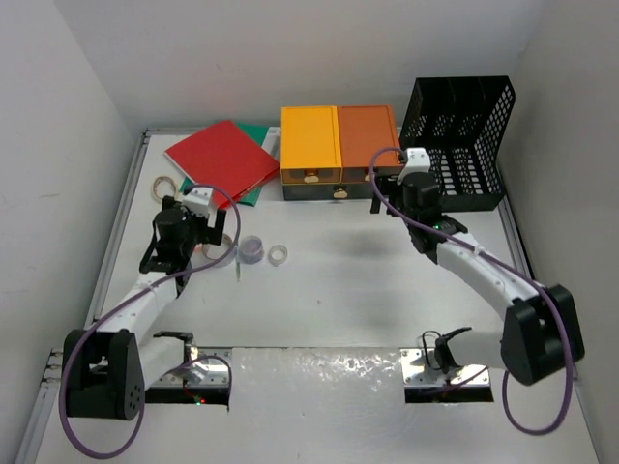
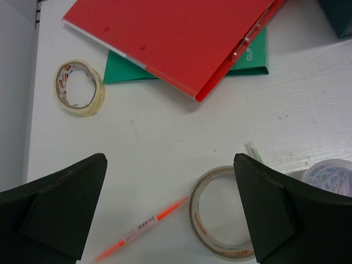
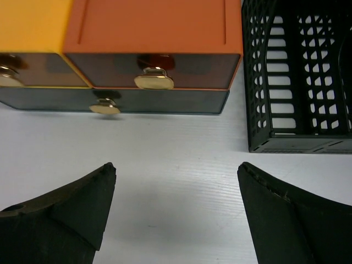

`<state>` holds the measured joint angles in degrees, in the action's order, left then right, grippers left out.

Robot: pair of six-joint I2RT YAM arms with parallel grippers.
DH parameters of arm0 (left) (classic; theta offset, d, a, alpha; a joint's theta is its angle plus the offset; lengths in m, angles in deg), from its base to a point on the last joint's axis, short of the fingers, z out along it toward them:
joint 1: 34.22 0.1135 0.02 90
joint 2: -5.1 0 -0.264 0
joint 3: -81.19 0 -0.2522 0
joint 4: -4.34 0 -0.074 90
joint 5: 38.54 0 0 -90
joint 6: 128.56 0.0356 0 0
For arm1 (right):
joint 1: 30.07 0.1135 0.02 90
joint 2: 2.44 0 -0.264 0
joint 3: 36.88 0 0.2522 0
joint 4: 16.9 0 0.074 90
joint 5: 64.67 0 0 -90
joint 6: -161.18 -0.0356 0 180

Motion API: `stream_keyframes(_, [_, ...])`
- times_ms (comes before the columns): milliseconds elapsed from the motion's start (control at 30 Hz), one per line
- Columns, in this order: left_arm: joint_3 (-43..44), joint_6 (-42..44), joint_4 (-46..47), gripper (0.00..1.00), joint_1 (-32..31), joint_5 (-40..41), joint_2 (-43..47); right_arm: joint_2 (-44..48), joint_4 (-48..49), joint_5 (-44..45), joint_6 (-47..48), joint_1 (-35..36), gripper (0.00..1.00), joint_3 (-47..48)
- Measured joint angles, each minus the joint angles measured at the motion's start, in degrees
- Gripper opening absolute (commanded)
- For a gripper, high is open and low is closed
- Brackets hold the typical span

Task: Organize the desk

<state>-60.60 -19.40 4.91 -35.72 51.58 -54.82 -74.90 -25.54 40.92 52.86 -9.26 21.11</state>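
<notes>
The white desk [image 1: 348, 290] holds scattered items. My left gripper [image 1: 205, 232] is open and empty above an orange pen [image 2: 143, 225] and a clear tape roll [image 2: 194, 214], which lie between its fingers [image 2: 169, 159]. A red folder [image 1: 221, 159] lies on a green folder [image 2: 124, 74] at the back left. A yellowish tape roll [image 1: 165, 185] lies to their left. My right gripper [image 1: 387, 188] is open and empty over bare desk [image 3: 176, 166], just in front of the yellow-and-orange drawer box [image 1: 338, 150].
A black mesh file rack [image 1: 462, 135] stands at the back right, beside the drawer box. A clear tub of clips [image 1: 252, 250] and a small tape roll [image 1: 279, 255] sit right of my left gripper. The drawers have brass knobs [image 3: 154, 81] and look closed.
</notes>
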Motion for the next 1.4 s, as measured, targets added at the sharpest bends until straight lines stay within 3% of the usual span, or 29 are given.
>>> stream_keyframes(200, [-3.45, -1.27, 6.88, 1.00, 0.00, -0.26, 0.04, -8.33, 1.01, 4.46, 2.97, 1.62, 0.87, 2.67])
stream_keyframes(600, [-2.99, -2.69, 7.23, 1.00, 0.00, 6.86, -4.59, -21.31, 9.03, 9.16, 3.56, 3.02, 0.78, 11.74])
stream_keyframes(967, [-2.89, -2.78, 6.88, 1.00, 0.00, 7.15, -4.76, -29.94, 11.41, 14.49, 3.52, 3.69, 0.67, 17.44])
stream_keyframes(1100, [-2.80, -2.78, 6.82, 1.00, 0.00, 7.15, -4.76, -32.06, 11.67, 16.50, 3.32, 4.09, 0.59, 17.49])
stream_keyframes(1333, [-2.73, -2.78, 6.82, 1.00, 0.00, 7.10, -4.76, -34.18, 12.96, 18.78, 2.47, 4.44, 0.27, 17.62])
stream_keyframes(1400, [-2.73, -2.78, 6.82, 1.00, 0.00, 7.08, -4.76, -34.18, 13.05, 18.99, 2.05, 4.44, 0.23, 17.62])
